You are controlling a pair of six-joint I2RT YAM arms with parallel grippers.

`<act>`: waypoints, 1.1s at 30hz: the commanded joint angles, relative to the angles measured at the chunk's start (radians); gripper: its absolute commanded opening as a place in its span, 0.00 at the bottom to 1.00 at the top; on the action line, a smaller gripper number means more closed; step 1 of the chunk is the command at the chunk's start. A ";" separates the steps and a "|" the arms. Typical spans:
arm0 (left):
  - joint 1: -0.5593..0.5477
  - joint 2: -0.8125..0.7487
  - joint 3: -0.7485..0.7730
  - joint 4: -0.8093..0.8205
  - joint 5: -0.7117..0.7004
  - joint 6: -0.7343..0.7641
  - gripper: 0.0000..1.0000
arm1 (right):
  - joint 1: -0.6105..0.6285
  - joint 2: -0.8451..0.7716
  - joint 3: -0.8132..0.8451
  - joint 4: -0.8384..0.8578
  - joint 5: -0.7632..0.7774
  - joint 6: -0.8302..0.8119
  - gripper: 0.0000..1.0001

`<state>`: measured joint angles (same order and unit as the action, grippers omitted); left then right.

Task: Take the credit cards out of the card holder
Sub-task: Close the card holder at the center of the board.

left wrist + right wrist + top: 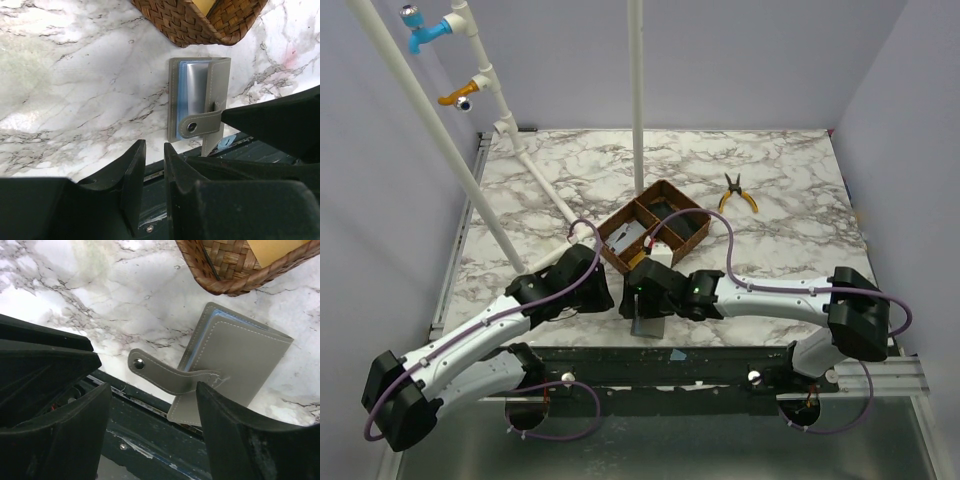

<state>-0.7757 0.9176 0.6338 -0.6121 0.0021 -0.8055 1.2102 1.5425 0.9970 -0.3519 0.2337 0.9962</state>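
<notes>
The grey card holder (646, 325) lies at the table's front edge, one corner hanging over it. In the left wrist view its cover (220, 85) sits partly lifted over a pale blue-grey inner layer (192, 90). I cannot make out separate credit cards. Its strap with the metal snap (139, 364) is undone and sticks out sideways. My right gripper (152, 397) is open wide, just above the holder's near corner, one fingertip (212, 400) by the strap's root. My left gripper (154, 152) hovers left of the holder, its jaws a narrow gap apart with nothing between them.
A brown woven tray with compartments (655, 235) stands just behind the holder. Yellow-handled pliers (738, 195) lie at the back right. White pipes (636, 100) rise from the table's back left and centre. A dark rail (150, 430) runs below the table edge.
</notes>
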 commanded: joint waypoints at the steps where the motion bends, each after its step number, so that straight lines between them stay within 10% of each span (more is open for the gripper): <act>1: 0.021 -0.036 0.035 -0.040 -0.016 0.037 0.24 | 0.013 0.019 0.041 0.011 -0.006 -0.012 0.75; 33: 0.029 -0.038 0.044 -0.012 0.041 0.036 0.24 | 0.014 -0.006 -0.241 0.216 0.004 0.120 0.84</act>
<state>-0.7517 0.8700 0.6476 -0.6369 0.0162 -0.7731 1.2182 1.5757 0.8146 -0.1024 0.2161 1.0927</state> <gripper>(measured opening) 0.237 0.824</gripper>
